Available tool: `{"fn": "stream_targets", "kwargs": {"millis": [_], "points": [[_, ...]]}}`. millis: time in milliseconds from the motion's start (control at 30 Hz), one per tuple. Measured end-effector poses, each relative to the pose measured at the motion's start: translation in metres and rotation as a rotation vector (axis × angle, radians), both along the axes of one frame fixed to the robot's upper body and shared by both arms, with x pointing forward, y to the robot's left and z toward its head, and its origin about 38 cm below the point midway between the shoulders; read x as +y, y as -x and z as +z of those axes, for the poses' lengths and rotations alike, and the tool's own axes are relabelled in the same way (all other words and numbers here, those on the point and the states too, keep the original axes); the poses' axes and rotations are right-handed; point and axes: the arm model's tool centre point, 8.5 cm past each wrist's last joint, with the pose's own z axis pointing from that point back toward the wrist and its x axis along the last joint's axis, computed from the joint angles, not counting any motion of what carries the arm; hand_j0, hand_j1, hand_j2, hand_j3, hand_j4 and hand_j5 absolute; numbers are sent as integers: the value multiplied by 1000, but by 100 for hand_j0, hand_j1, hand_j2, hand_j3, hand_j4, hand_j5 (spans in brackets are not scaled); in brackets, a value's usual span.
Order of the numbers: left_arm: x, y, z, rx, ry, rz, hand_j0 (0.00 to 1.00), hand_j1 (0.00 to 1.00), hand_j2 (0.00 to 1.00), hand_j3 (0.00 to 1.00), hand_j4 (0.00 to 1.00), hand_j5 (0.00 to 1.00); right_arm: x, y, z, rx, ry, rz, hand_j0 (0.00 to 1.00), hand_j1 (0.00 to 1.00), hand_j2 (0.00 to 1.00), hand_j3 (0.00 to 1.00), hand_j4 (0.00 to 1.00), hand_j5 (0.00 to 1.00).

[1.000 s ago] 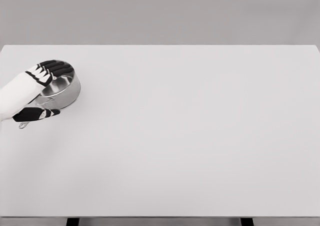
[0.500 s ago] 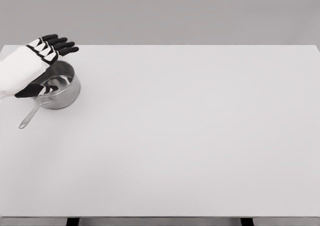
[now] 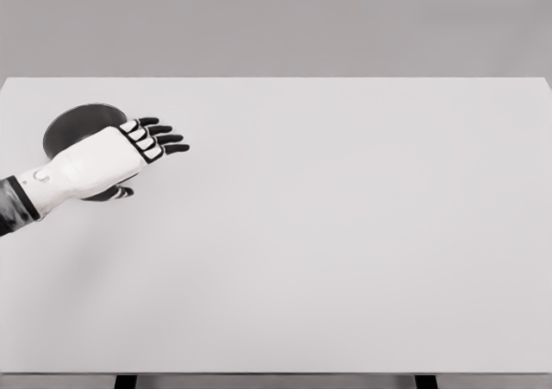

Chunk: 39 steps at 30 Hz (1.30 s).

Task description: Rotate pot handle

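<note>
Left hand (image 3: pixel 116 156) is lying flat over the pot (image 3: pixel 76 123) at the table's (image 3: pixel 345 234) far-left, fingers (image 3: pixel 159 137) released, gripping nothing. It's shifted right since a moment ago; handle is now hidden, so rotation can't be confirmed.

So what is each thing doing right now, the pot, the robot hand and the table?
pot: on the table at far left, partly hidden behind the hand, handle not visible.
left hand: open, fingers spread, holding nothing, in front of the pot.
table: white, flat, carrying the pot.
right hand: out of view.
</note>
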Motion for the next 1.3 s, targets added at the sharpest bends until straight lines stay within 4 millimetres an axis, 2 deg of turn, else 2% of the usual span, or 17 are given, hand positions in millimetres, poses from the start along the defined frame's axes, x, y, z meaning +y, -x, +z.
{"fn": "stream_targets", "kwargs": {"millis": [233, 567, 867, 1300], "points": [[16, -5, -17, 65, 25, 47, 100, 100, 100, 100, 100, 100, 0, 0, 0, 0, 0, 0, 100, 100, 100, 100, 100, 100], [29, -8, -27, 116, 71, 84, 100, 100, 100, 100, 100, 100, 0, 0, 0, 0, 0, 0, 100, 100, 100, 100, 100, 100], [50, -12, -40, 158, 57, 142, 100, 100, 100, 100, 100, 100, 0, 0, 0, 0, 0, 0, 100, 100, 100, 100, 100, 100], [59, -15, -40, 162, 56, 167, 100, 100, 100, 100, 100, 100, 0, 0, 0, 0, 0, 0, 100, 100, 100, 100, 100, 100]]}}
